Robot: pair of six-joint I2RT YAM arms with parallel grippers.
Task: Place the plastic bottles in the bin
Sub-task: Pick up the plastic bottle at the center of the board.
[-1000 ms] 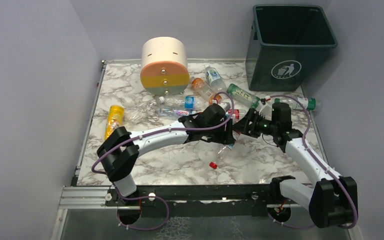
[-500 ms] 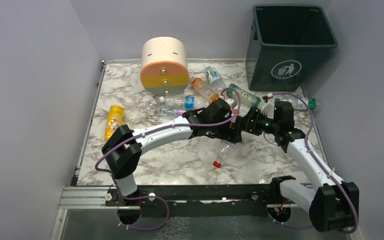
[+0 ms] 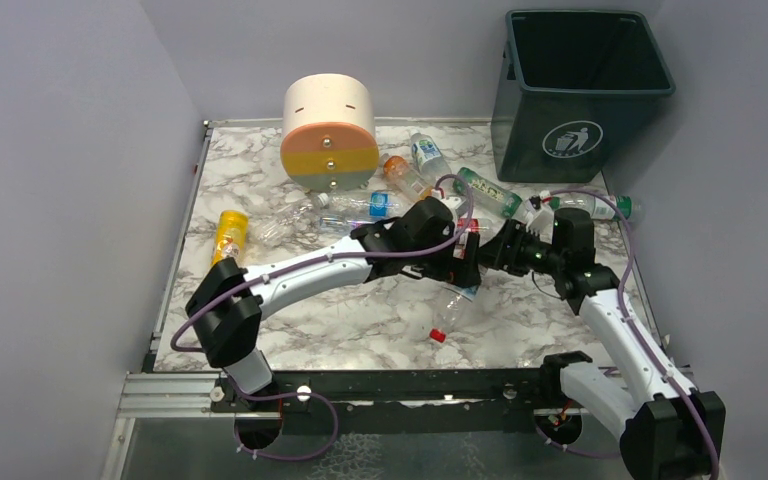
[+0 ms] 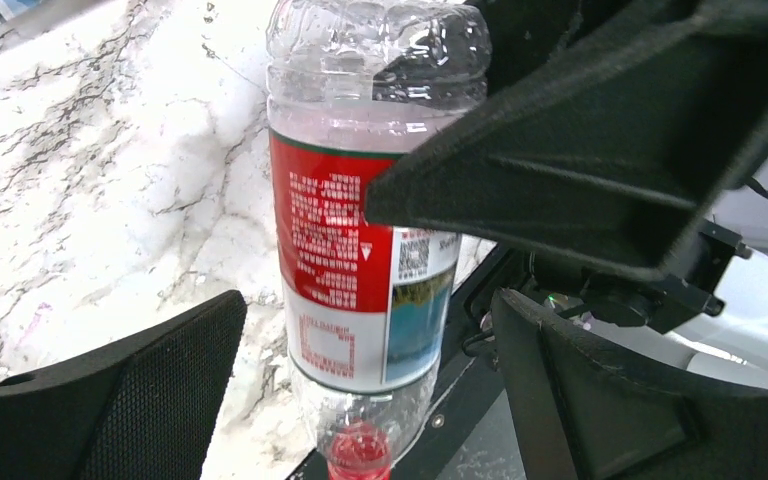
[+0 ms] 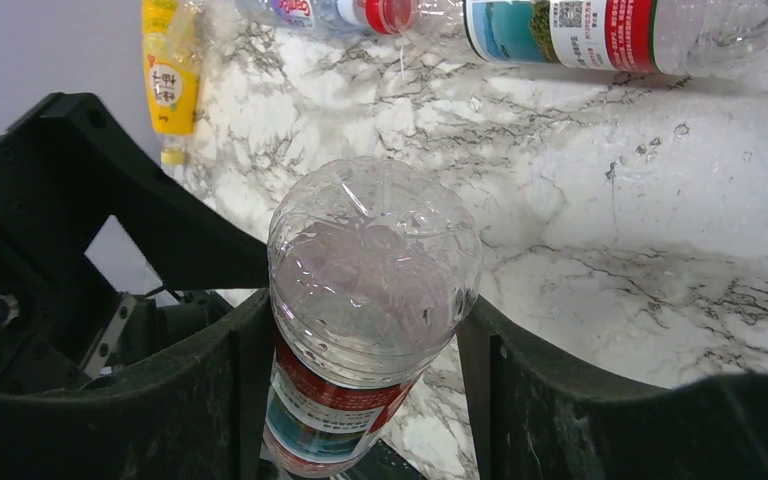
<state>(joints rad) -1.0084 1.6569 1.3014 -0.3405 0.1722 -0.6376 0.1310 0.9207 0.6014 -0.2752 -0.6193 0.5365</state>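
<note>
Hanging with its red cap (image 4: 358,452) pointing down, a clear bottle (image 4: 350,250) is sitting between the two arms over the middle of the tabletop (image 3: 360,320). The right claw (image 5: 365,310) is squeezing it, with a black finger pressing on each side near its bumpy bottom end. The left claw (image 4: 368,300) is standing wide apart around the bottle, with a gap on both sides, so it is not touching it.

The bottle is wearing a red label (image 4: 330,240) with lots of tiny white writing. The writing is too small for me to read. Next to it I am seeing a little square code and a picture in blue and green.

The bin (image 3: 520,130) is standing at the far right corner, well apart from the held bottle. A white sign (image 3: 572,140) of a person throwing litter is showing on its front. The other bottles (image 3: 410,190) are lying on the far part of the tabletop, and a yellow bottle (image 3: 228,238) is lying over on the left. Its label has writing too, but I cannot read it.

A second ago the left claw was pinching the bottle. Now it is letting go, and the right claw is closing in tighter. The bin is staying where it was.
</note>
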